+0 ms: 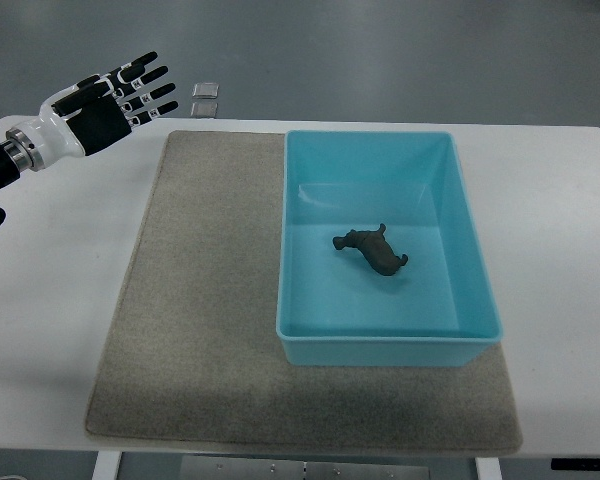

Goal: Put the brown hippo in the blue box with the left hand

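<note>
Fingers (145,85) spread wide and straight, black with white joints, holding nothing, pointing toward the far right. Behind them a black palm and a white wrist cuff: left hand (105,105), raised over the far left corner of the bench (50,300), arm entering from the picture's left edge. Well apart from the hand, brown hippo (372,250) lying on its side on the floor of the blue box (390,345), roughly at the box's middle, touching none of the walls. Box open-topped, resting on the right part of a grey mat (180,330), its right wall close to the mat's right edge. Mat spread flat across the white bench, bare on its left half. Beyond the bench's far edge, on the grey floor (400,50), a small pale square object (206,90), too small to identify.
</note>
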Tool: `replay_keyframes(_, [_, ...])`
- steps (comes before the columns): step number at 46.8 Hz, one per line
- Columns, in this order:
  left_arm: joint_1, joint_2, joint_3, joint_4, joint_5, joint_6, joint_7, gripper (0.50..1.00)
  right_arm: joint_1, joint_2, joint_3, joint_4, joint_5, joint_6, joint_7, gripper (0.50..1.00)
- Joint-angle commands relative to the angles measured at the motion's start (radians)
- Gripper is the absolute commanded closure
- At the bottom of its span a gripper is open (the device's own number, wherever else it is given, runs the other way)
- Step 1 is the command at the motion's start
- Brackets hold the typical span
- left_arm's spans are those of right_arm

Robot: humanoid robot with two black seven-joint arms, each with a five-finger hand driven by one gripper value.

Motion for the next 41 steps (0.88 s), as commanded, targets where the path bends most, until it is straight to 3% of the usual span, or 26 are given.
replay_keyframes(1, [0.000,0.000,0.000,0.014,-0.014,-0.001,-0.001,0.500,-0.001,0.000,0.000,0.000,0.000,0.000,0.000,0.564])
replay_keyframes(41, [0.000,-0.002,-0.001,0.021,-0.019,-0.001,-0.003,0.500,-0.002,0.000,-0.002,0.017,-0.004,0.015,0.002,0.564])
